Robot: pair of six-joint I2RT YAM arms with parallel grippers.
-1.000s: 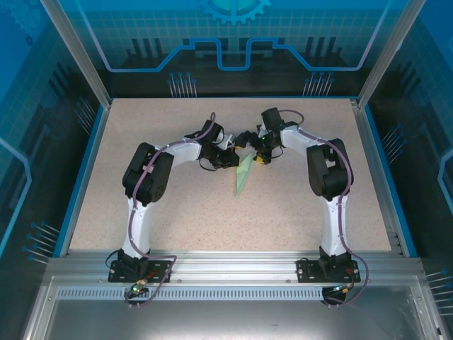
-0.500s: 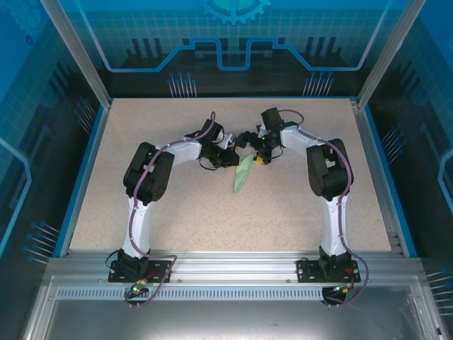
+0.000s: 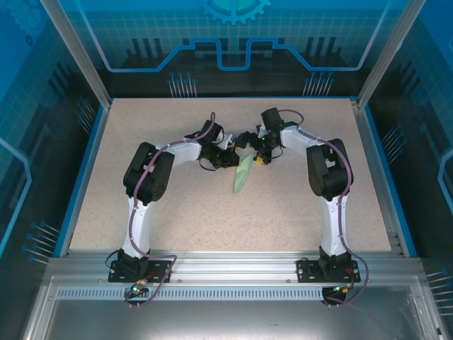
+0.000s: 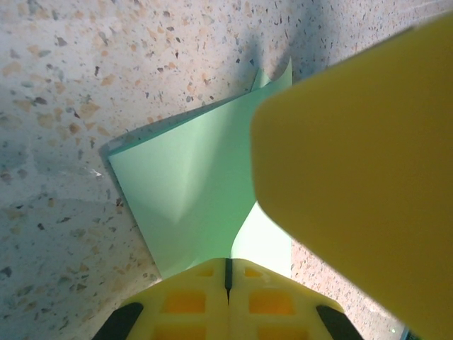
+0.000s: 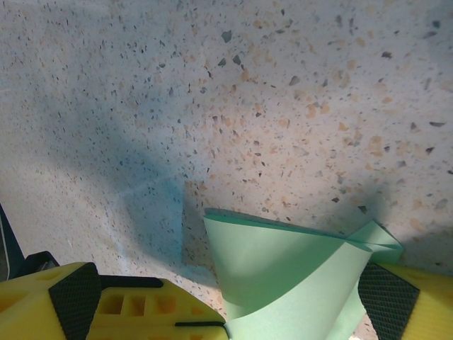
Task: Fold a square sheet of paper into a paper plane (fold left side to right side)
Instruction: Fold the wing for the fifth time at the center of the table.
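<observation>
We see left claw [image 4: 228, 282] pinched shut on paper plane [image 4: 187, 195]; right claw [image 5: 233, 306] spread wide, straddling its folded end; narrow tip rests on speckled surface [image 3: 304, 205].

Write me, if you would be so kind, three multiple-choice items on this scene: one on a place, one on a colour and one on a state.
1. Where is the paper plane?
A) mid-way up the table, between the left gripper and the right gripper
B) by the arm bases
C) in the far right corner
2. What colour is it?
A) white
B) pale green
C) blue
3. The right gripper is:
A) shut on the paper
B) shut and empty
C) open
Key: 1 A, the top view shows it between the two arm tips; 2 B, it looks mint in each view; 3 C, its fingers stand wide apart with paper between them.
</observation>
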